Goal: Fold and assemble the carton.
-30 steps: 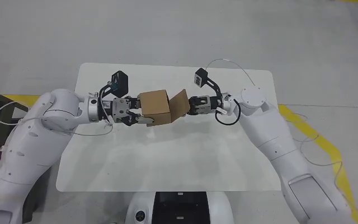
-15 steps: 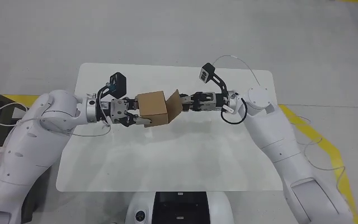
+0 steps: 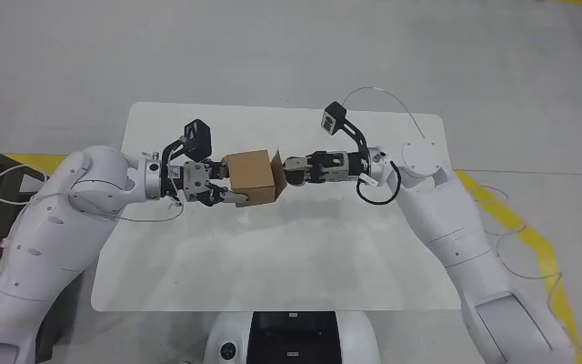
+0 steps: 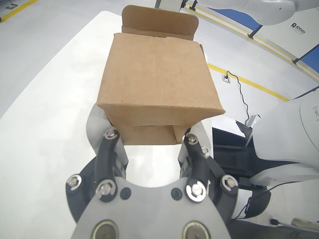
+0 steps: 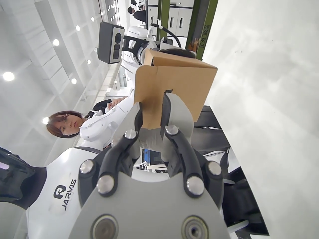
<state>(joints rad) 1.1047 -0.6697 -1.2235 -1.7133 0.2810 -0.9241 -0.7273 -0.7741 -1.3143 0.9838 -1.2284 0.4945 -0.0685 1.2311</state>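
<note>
A brown carton hangs above the middle of the white table, lying on its side between both arms. My left gripper is shut on the carton's left end, with one finger on each side wall. At the opposite end, a rounded flap is folded partway toward the opening. My right gripper is slightly open around that flap, which passes between its fingertips. The carton's inside is hidden.
The table's far edge lies behind the carton and its front half is bare. The right arm's cable arcs over the back right corner. Yellow floor lines run beside the table.
My right gripper has moved left toward the carton, swinging the flap from wide open to partly closed. The left gripper has kept its hold in place.
</note>
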